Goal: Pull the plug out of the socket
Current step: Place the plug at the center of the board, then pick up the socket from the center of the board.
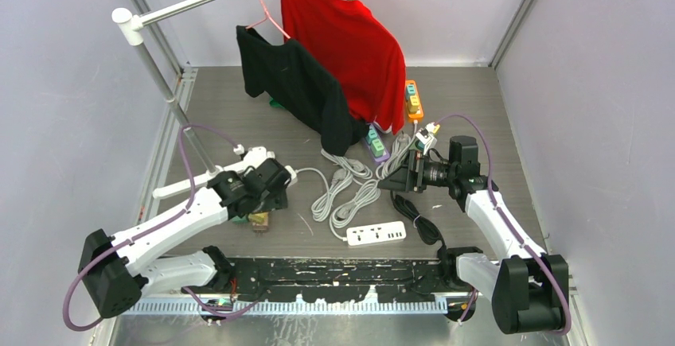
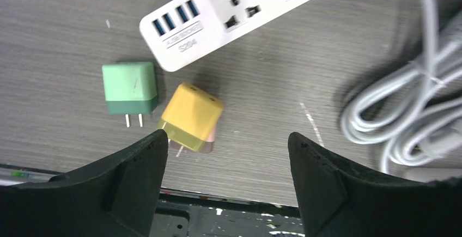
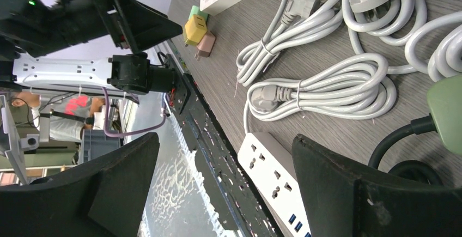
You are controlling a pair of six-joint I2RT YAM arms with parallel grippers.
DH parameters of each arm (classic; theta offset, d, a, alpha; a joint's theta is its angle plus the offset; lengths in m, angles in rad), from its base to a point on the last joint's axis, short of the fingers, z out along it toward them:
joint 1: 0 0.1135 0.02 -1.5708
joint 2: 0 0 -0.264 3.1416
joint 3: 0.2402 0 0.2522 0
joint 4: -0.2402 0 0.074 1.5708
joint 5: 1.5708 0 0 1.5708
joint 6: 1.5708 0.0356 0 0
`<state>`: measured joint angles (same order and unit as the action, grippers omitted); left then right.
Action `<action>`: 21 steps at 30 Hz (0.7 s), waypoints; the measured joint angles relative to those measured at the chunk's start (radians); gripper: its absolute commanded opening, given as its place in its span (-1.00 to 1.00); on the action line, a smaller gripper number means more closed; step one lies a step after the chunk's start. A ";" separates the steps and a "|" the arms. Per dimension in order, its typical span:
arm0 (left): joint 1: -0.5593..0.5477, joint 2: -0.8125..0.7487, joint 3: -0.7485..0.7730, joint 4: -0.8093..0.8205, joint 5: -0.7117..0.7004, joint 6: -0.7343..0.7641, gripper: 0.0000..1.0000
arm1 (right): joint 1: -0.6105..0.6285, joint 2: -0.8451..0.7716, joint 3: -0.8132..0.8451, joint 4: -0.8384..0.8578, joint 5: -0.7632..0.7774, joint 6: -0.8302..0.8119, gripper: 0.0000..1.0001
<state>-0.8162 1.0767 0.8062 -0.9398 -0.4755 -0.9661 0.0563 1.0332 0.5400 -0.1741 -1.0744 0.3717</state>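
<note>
Bare tabletop lies open between the yellow plug and the coiled white cords, bounded beyond by the white power strip, while the green plug crowds the yellow plug's other side.

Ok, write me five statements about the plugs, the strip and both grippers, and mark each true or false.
1. The green plug lies loose on the table, prongs bare. True.
2. The yellow plug sits in the white power strip. False: it lies on the table, apart from the strip.
3. The left gripper is shut on the yellow plug. False: it is open, gripping nothing.
4. The right gripper is open and empty. True.
5. The red garment hangs above the table. True.
</note>
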 measured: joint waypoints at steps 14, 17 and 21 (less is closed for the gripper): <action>0.000 0.013 0.147 0.086 0.156 0.104 0.66 | 0.000 -0.010 0.061 -0.225 0.009 -0.319 1.00; 0.000 -0.030 0.090 0.184 0.206 0.103 0.67 | 0.018 0.002 0.139 -0.371 0.028 -0.535 1.00; 0.000 -0.100 -0.013 0.300 0.252 0.080 0.68 | 0.094 0.019 0.216 -0.560 0.089 -0.854 1.00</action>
<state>-0.8162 0.9768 0.7933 -0.6395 -0.2237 -0.8856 0.1505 1.0527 0.7563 -0.7338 -0.9859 -0.4820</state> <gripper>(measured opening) 0.835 0.999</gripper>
